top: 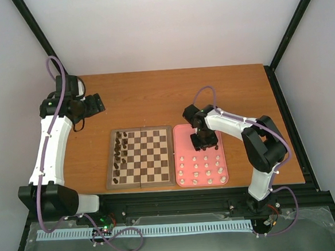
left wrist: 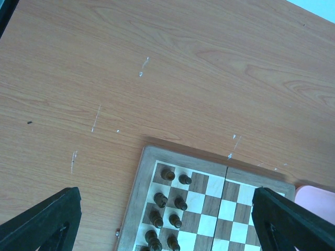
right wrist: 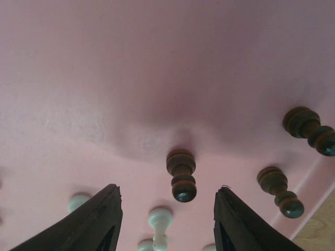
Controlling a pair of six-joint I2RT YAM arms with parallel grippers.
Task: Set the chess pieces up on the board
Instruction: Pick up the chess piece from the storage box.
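Chess pieces (top: 121, 153), layout and hazards. The dark set stands mostly in two files along the left edge of the board (top: 149, 155). The cream set (top: 205, 170) and three dark pieces wait in the pink tray (top: 182, 137) just right of the board, so the setup is judged well short of done.

Right gripper (right wrist: 167, 189): low over the far end of the tray. Its jaws are partly spread on either side of one upright dark piece (right wrist: 181, 175) and touch nothing.

Left gripper (top: 97, 103): raised over the bare table (left wrist: 157, 63) beyond the board's far left corner, jaws fully spread and empty.

Likely failures:
- The straddled piece sits slightly nearer one finger. That finger would probably touch first and could tip the piece over rather than clamp it.
- The piece's rounded, waisted profile offers little flat surface, so a grip on it may slip or let it pivot.
- A cream pawn (right wrist: 159, 219) stands close to the fingertips and a second dark piece (right wrist: 280, 191) just beyond them. Either could be knocked if the gripper drifts sideways.

View comparison:
- The overhead view gives the whole arrangement, but the right gripper hides the target.
- The right wrist view alone shows the gap between fingers and piece.
- The left wrist view most clearly resolves the individual dark pieces at the board's far left corner.
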